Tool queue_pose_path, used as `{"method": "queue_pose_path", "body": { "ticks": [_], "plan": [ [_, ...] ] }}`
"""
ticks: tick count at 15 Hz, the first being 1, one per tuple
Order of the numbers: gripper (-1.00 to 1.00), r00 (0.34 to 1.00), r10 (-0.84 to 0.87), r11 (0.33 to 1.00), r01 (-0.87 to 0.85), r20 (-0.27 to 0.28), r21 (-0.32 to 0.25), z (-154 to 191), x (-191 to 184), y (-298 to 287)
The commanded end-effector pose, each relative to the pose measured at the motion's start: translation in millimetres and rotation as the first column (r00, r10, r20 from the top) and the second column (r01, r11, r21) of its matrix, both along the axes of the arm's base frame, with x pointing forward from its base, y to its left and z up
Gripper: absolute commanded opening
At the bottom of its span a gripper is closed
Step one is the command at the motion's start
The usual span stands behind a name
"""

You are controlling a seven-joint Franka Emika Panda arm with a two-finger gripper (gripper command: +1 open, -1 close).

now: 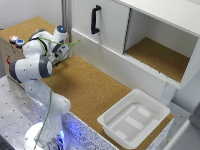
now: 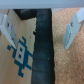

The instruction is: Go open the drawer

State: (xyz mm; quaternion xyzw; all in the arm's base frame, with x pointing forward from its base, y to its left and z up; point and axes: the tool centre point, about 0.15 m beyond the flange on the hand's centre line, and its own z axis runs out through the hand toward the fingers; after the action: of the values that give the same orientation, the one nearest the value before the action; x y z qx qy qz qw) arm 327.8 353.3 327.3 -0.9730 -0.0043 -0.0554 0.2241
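Two pale fingertips (image 2: 10, 31) frame the wrist view, set wide apart with the drawer's black handle between them: the gripper (image 2: 41, 30) is released. Beside the handle, only this view shows a brown panel printed with a blue block pattern (image 2: 21, 52).

Seen from the exterior view, the white Franka arm (image 1: 35, 67) rises from a perforated metal base (image 1: 10, 105) at the exterior view's left and bends toward the cabinet, a green cable (image 1: 50, 100) trailing down it. Its gripper (image 1: 64, 50) hangs at the drawer's handle; contact cannot be judged.

A cork-topped table (image 1: 85, 90) carries the scene. At its back stands the white cabinet (image 1: 165, 15), with a tall door bearing a black handle (image 1: 95, 19) and an open, cork-floored compartment (image 1: 160, 56) to the exterior view's right.

The drawer is in the box at the far left, its black handle under the gripper.

A white plastic tub (image 1: 134, 118) sits on the table's near corner, well apart from the arm. Coloured buttons (image 1: 16, 40) sit on a box at the far left.
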Motion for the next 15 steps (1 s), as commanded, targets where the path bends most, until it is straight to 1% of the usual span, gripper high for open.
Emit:
{"method": "queue_pose_path", "body": {
  "ticks": [1,4,5,6,10,15],
  "plan": [
    [1.00,1.000,0.000,0.995,0.001,-0.013,0.098,-31,9,3],
    [1.00,1.000,0.018,0.995,-0.015,-0.023,0.102,-37,14,6],
    [1.00,0.999,0.028,0.994,-0.026,-0.019,0.106,-36,16,7],
    [-1.00,0.999,0.042,0.994,-0.039,-0.020,0.105,-37,18,9],
    [-1.00,0.995,0.100,0.988,-0.096,-0.030,0.122,-41,27,19],
    [-1.00,0.993,0.119,0.987,-0.115,-0.025,0.111,-39,30,22]
  ]
}}
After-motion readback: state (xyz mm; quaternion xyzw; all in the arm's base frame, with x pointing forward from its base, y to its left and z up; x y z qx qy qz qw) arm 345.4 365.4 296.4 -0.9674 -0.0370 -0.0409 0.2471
